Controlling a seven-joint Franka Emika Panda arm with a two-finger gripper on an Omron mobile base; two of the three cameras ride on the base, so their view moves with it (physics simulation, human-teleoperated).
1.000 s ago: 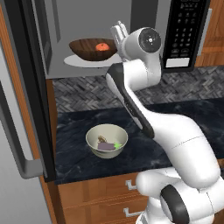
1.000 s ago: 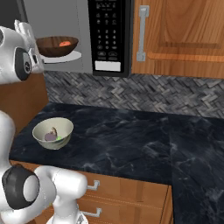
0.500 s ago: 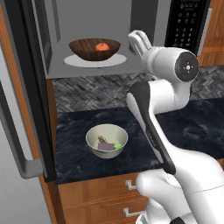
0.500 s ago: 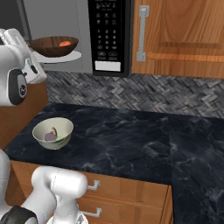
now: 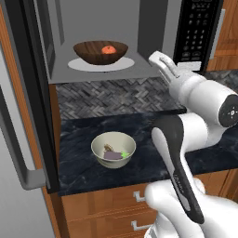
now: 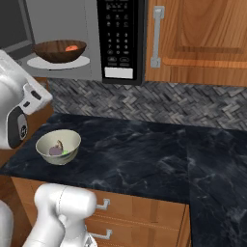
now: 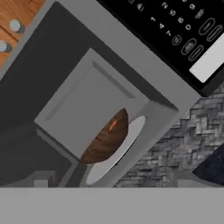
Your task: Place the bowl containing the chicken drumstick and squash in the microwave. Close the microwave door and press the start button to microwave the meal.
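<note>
On the microwave's black keypad panel [image 7: 175, 30], digits such as 1, 2, 4, 5, 6, 7, 9 and 0 read faintly; other key markings are too blurred.

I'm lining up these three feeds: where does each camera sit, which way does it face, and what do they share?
Left base view: behind the arm's left, facing the microwave and its open door; white arm at right.
Right base view: behind its right, facing the keypad and counter; arm at left.
Hand view: on the hand, rolled, facing the cavity.
All share the wooden bowl on the turntable.
</note>
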